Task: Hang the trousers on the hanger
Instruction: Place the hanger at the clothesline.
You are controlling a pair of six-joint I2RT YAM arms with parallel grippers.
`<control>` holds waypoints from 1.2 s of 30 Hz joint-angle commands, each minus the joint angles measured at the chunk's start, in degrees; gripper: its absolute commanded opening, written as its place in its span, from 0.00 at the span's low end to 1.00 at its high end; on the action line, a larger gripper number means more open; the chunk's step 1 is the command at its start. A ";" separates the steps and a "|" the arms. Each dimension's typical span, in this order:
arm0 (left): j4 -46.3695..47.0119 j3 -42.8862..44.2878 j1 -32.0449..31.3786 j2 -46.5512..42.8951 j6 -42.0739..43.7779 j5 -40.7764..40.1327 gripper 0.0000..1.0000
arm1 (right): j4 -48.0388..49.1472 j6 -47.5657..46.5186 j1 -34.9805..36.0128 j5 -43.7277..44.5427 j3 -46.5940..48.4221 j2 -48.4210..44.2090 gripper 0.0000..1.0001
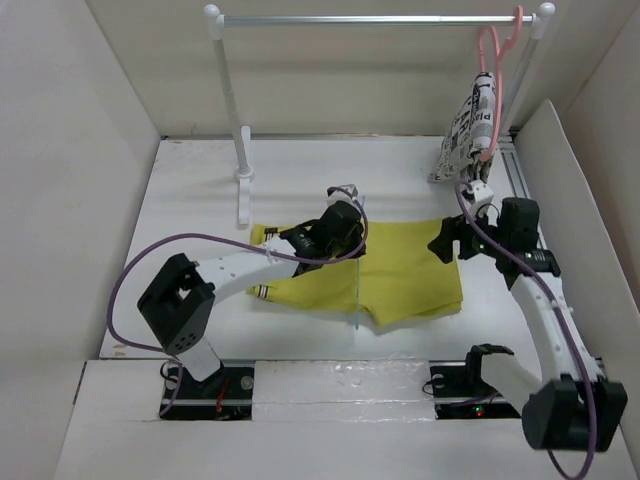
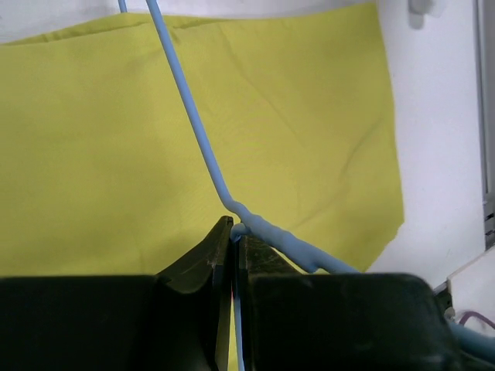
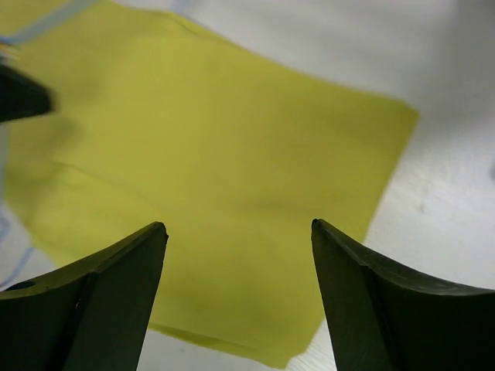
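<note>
Right wrist: trousers [image 3: 209, 154] lie flat beneath spread right pincer [image 3: 238, 226], apart.

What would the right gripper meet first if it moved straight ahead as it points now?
Probably the trousers: their yellow cloth fills the view ahead of the right gripper, jaws open; depth is unclear.

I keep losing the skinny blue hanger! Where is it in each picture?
Top external: the hanger lies across the trousers, mid-picture.
Left wrist: the hanger runs from top left down to the left gripper, which pinches it.
Right wrist: the hanger is probably the blurry blue streak, top left.
Shared landmark: the yellow trousers.
</note>
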 commanded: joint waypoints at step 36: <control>-15.60 41.77 3.10 -6.42 3.74 6.15 0.14 | 37.41 41.15 35.99 5.53 16.64 0.74 0.00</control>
